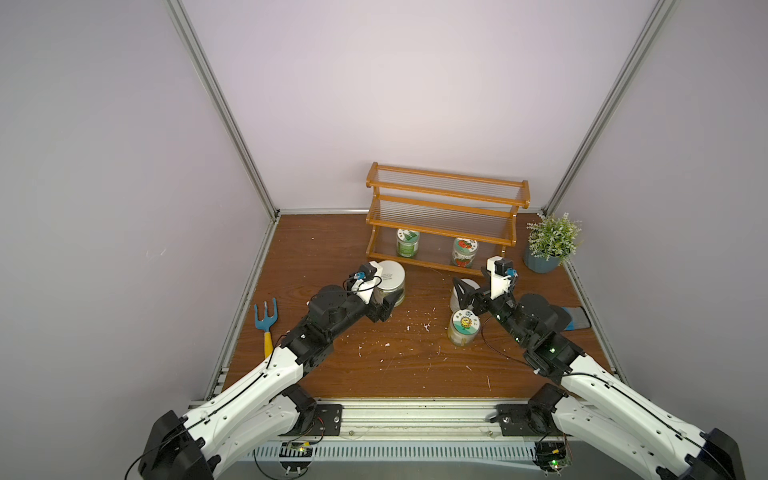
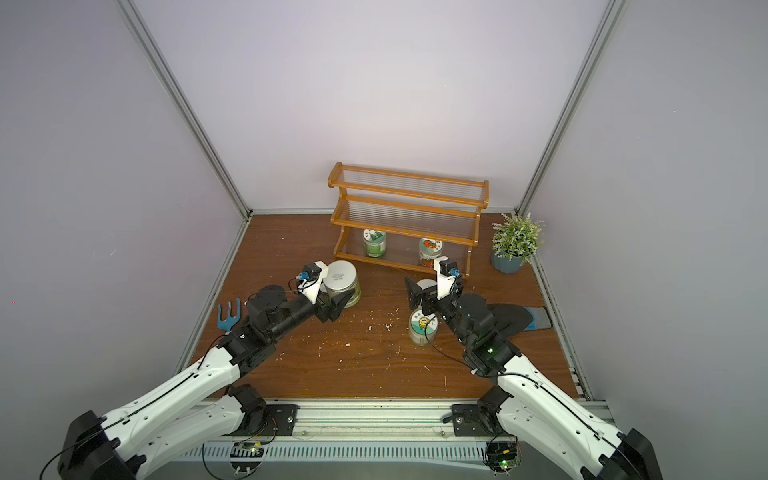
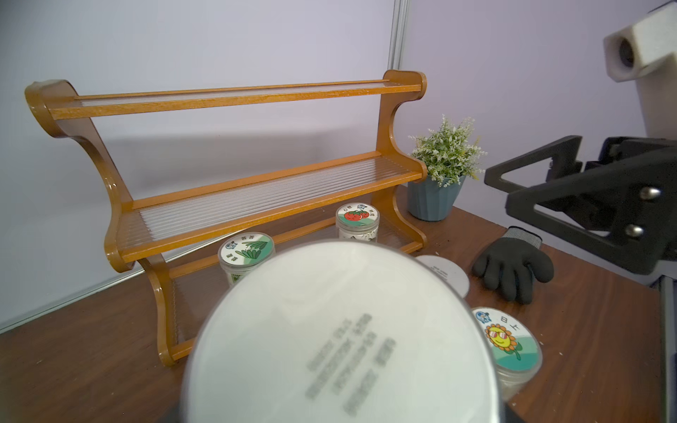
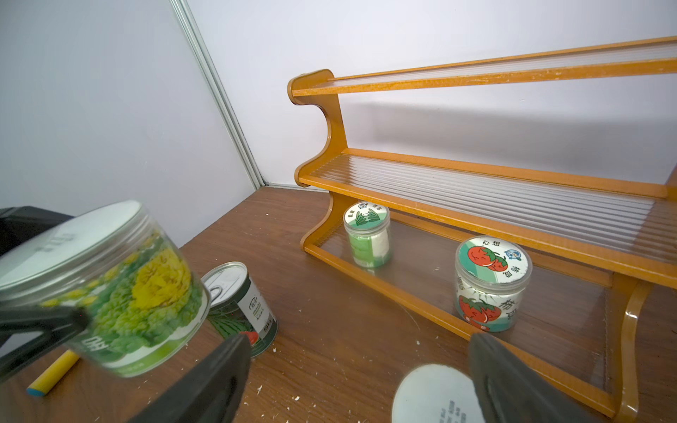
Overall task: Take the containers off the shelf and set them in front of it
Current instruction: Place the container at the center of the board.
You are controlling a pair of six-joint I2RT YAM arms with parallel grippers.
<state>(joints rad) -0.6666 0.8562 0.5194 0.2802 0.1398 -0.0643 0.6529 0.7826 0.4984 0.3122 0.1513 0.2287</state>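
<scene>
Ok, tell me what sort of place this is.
Likely a lab test booth, dressed as a gardening corner: bare panel walls, the shelf on a wooden table, a garden fork.

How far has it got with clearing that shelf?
Done: the sunflower jar, watermelon can and small white-lidded tin stand on the table, off the shelf. In hand: the left tool grips the big cabbage-print jar, tilted. Remaining: the leaf-lid jar and tomato-lid jar on the bottom tier.

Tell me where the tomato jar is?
In both top views the tomato jar stands on the bottom tier of the shelf, toward its right end near the plant pot, the leaf jar alongside.
</scene>
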